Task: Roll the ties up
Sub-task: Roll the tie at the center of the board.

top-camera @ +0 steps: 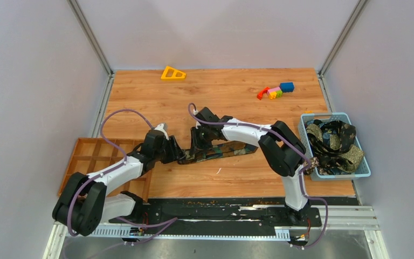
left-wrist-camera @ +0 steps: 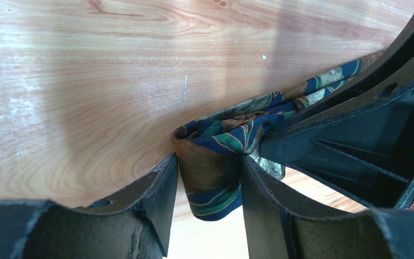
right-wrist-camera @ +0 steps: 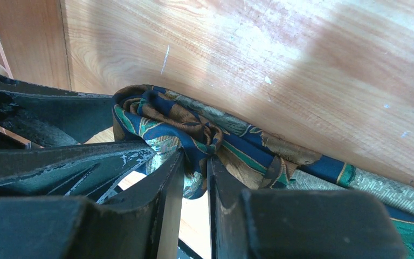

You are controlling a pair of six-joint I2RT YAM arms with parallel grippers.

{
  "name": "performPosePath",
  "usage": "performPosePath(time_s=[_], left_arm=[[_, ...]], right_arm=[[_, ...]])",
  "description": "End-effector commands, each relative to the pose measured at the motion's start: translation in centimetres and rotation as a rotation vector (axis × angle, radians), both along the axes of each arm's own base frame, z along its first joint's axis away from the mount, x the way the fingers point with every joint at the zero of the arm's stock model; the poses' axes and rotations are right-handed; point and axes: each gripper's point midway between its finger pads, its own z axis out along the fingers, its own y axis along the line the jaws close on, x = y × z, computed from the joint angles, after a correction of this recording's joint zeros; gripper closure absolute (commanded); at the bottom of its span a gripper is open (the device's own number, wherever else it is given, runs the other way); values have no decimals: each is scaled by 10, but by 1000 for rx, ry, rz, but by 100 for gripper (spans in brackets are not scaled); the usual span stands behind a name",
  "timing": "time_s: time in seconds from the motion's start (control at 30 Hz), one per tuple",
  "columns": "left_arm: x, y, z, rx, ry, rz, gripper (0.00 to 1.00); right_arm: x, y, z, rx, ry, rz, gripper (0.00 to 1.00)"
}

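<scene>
Top external: left end effector (top-camera: 178,155) closing around tie end, right end effector (top-camera: 197,151) tight on tie (top-camera: 232,151) near it; tray (top-camera: 94,154) edge near.

The tie (left-wrist-camera: 215,162) was woven cloth with a faint silky sheen. The counter (left-wrist-camera: 86,81) was smooth wood-grain board, lightly scratched and catching soft glare. The left claw (left-wrist-camera: 209,181) and right claw (right-wrist-camera: 195,162) were matt black plastic, rough and chipped pale along their edges. The basket (top-camera: 364,171) looked like light-blue plastic.
</scene>
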Motion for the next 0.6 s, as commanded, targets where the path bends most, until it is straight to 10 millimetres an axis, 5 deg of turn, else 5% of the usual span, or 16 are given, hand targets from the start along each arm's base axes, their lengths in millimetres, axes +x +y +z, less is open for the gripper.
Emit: performPosePath(time_s=[0.0, 0.17, 0.27, 0.57], left_arm=[[-2, -2, -12, -38, 33, 28, 48], [-4, -3, -14, -59, 56, 44, 50], [-4, -5, -12, -78, 56, 47, 63], [-7, 1, -10, -23, 68, 34, 77]], right_arm=[[2, -13, -23, -49, -12, 7, 79], [2, -17, -26, -42, -13, 5, 79], [2, -18, -23, -32, -16, 8, 77], [8, -10, 13, 17, -73, 34, 64]])
